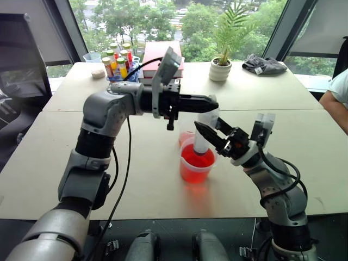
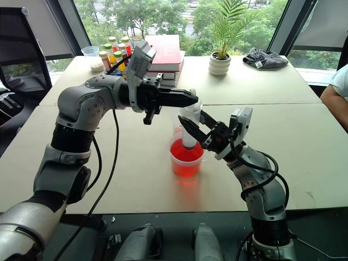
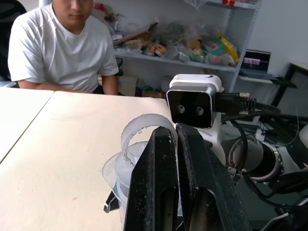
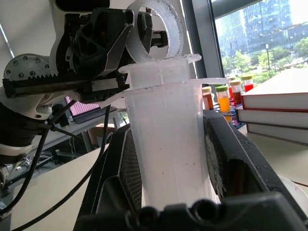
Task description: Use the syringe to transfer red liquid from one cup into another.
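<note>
The large clear plastic syringe with a white plunger (image 1: 202,136) stands upright, its lower end inside the larger clear plastic cup of translucent red liquid (image 1: 197,162) on the pale table (image 1: 65,157). The right gripper (image 1: 205,131) is clamped around the syringe barrel from the side. The left gripper (image 1: 212,101) points level across the syringe's top, its fingers (image 3: 166,192) pressed together at the plunger's ring. A smaller clear cup (image 1: 185,137) stands just behind the large cup.
</note>
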Tool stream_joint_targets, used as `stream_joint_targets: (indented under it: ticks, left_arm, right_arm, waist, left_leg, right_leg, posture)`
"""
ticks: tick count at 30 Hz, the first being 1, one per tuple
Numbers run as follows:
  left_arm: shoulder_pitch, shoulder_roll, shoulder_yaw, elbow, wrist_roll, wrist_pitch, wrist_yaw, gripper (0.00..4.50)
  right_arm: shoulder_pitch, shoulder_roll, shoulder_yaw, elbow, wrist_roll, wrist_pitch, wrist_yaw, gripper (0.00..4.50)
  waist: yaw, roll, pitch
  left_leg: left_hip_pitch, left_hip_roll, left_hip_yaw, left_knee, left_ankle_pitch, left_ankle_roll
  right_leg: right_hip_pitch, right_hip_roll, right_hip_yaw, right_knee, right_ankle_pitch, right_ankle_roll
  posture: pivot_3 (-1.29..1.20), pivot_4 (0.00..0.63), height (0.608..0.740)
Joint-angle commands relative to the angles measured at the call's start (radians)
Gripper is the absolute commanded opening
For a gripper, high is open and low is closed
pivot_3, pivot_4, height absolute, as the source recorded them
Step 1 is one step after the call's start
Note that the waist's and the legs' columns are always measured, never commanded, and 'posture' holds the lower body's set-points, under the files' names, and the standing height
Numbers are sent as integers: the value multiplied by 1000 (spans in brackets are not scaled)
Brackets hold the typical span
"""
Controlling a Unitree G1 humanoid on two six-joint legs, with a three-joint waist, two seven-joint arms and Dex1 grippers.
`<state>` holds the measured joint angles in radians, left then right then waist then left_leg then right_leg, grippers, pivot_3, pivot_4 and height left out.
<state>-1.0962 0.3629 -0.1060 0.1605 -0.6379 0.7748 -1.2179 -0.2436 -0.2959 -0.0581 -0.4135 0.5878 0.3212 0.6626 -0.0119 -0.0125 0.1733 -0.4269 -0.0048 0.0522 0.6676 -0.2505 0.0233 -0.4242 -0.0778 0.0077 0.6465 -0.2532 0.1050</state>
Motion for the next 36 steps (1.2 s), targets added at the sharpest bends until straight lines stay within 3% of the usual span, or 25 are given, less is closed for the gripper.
stream_joint_targets:
  ticks: [1,16,25,34,36]
  left_arm:
    - [-93,16,80,9,4,-82,19,66]
    - [-134,29,95,72,21,-140,7,66]
    - [-96,35,76,42,2,-102,-7,66]
    - [-26,63,59,23,17,-100,-25,4189]
    - [-6,79,62,14,23,-102,-25,4189]
  right_arm:
    - [25,-12,40,8,7,21,24,1417]
    - [38,-22,44,13,9,17,34,1417]
    - [-30,-51,6,-23,36,30,10,1417]
    - [-117,-82,-57,-78,115,97,-46,1417]
    - [-125,-89,-65,-85,130,110,-54,1417]
  waist:
    - [0,0,0]
    - [0,0,0]
    - [0,0,0]
    - [1,0,0]
    - [0,0,0]
  left_leg:
    - [0,0,0,0,0,0]
    - [0,0,0,0,0,0]
    - [0,0,0,0,0,0]
    - [0,0,0,0,0,0]
    - [0,0,0,0,0,0]
  right_leg:
    - [0,0,0,0,0,0]
    - [0,0,0,0,0,0]
    - [0,0,0,0,0,0]
    - [0,0,0,0,0,0]
    - [0,0,0,0,0,0]
  posture:
    - [0,150,740]
    - [0,150,740]
    - [0,150,740]
    - [0,150,740]
    - [0,150,740]
